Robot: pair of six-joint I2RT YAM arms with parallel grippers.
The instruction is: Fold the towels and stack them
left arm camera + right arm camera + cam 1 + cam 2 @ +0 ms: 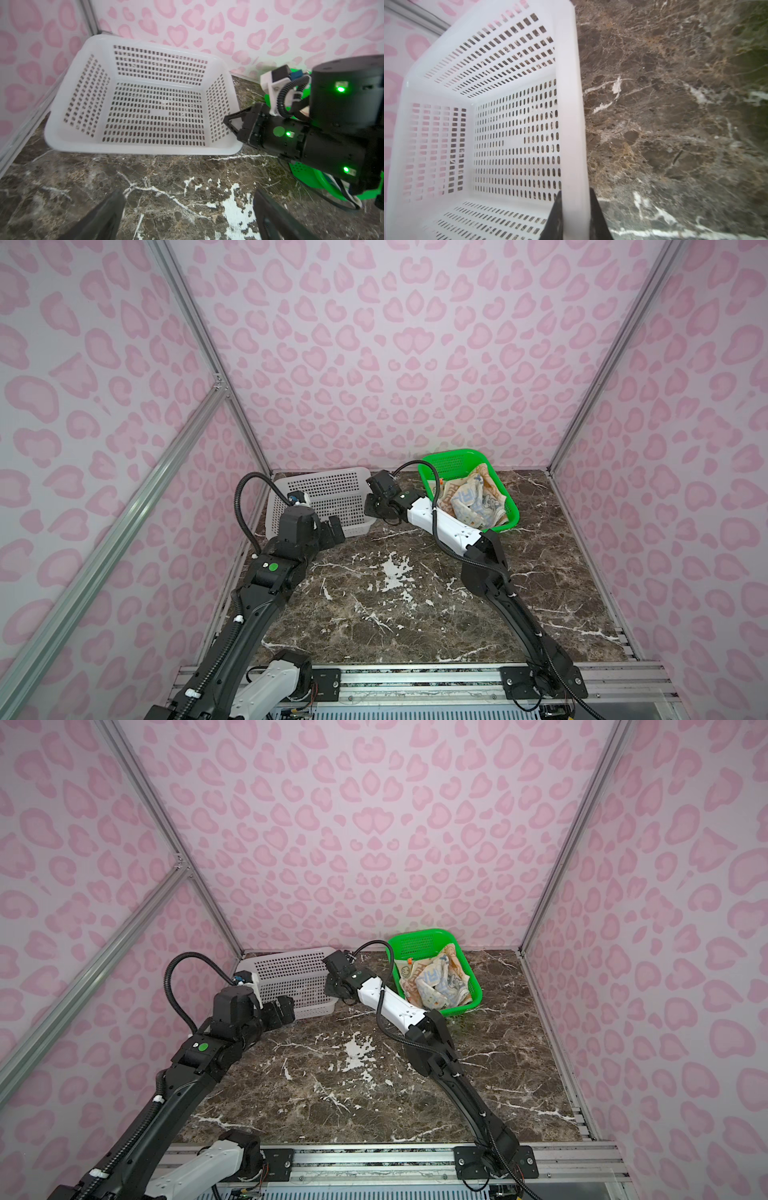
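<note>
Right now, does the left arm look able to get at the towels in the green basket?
Probably not directly: the right arm's white forearm lies across the green basket's near side, between the open left gripper and the towels.

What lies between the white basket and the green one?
The right gripper, clamped on the rim of the white basket, over bare tabletop; seen in both top views.

Bare tabletop (pixel 415 626) before white basket (pixel 328 485)

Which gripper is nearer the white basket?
Right. The right gripper clamps the white basket at its side rim; the left gripper, open, sits just short of its near rim.
</note>
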